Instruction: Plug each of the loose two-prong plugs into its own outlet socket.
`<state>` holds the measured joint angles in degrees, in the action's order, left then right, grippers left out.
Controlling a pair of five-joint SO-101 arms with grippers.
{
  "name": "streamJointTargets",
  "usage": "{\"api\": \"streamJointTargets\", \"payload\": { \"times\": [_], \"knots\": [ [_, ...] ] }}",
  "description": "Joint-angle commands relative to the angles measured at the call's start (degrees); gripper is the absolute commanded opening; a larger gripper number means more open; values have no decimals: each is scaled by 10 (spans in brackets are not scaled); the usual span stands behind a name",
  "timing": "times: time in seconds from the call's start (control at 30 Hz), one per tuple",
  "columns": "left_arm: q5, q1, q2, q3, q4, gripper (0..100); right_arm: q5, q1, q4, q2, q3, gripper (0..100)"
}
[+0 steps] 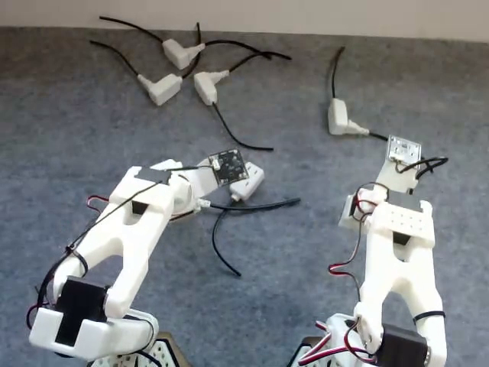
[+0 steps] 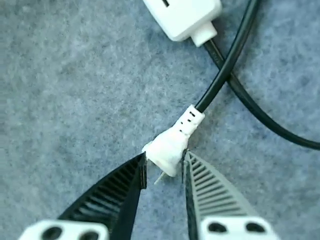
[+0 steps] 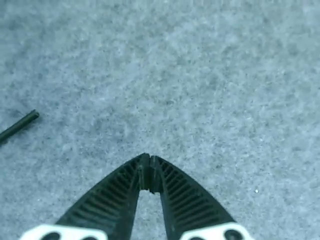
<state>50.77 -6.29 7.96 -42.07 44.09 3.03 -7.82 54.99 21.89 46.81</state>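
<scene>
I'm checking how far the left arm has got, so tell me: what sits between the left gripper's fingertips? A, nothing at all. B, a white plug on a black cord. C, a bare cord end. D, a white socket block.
B: in the left wrist view the left gripper has its fingertips on either side of the white plug, and the plug's black cord runs away from it.

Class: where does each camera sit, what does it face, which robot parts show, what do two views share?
High view: fixed overhead, looking down at grey mat; both arms show.
Left wrist view: on the wrist, facing down; left jaws are closing on a white plug.
Right wrist view: on the wrist, facing mat; right jaws shut.
Shared: high and left wrist views show that plug.
</scene>
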Motion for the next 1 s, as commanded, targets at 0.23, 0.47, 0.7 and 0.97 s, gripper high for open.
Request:
{"api": "streamJointTargets", "payload": {
  "times": [0.23,0.47,0.7,0.97],
  "knots": [
    [9,-17,-104,78,10,127,5,-7,-7,7,-2,8],
    [11,-16,-225,252,145,123,5,-7,-7,7,-2,8],
    [68,-19,-333,406,267,120,5,-7,-7,7,-2,8],
    [53,-23,-362,481,329,75,5,-7,-7,7,-2,8]
  ]
}}
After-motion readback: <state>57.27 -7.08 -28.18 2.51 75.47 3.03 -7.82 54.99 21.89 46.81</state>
